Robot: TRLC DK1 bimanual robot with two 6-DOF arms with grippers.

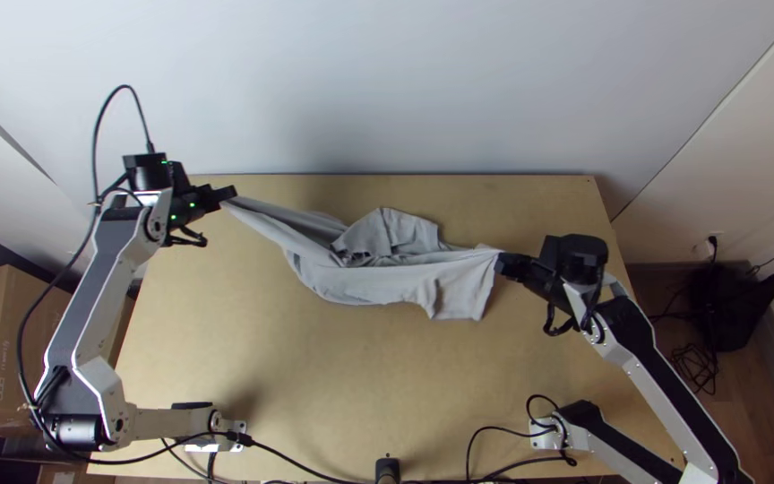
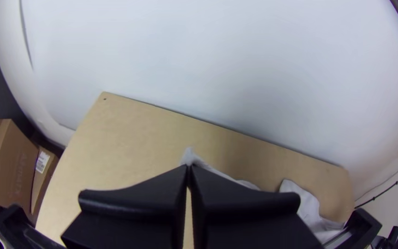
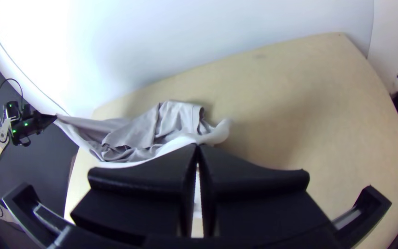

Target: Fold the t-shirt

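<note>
Stretched between both grippers, the grey t-shirt (image 1: 360,278) is bunched in its middle, part of it lying on the table. At upper left my left gripper (image 1: 228,196) is shut on one drawn-out end, held above the table. My right gripper (image 1: 501,263) is shut on the opposite end, with a flap hanging below it. In the left wrist view, cloth (image 2: 190,157) comes out at the tips of the left gripper (image 2: 188,169). The right wrist view has the shirt (image 3: 171,122) running from the right gripper (image 3: 197,148) toward the far left gripper.
The wooden table (image 1: 253,358) has its back edge along a white wall (image 1: 387,81). Cables (image 1: 288,457) and a small black post (image 1: 387,470) are at the near edge. Cardboard boxes (image 1: 20,341) stand beyond the left side.
</note>
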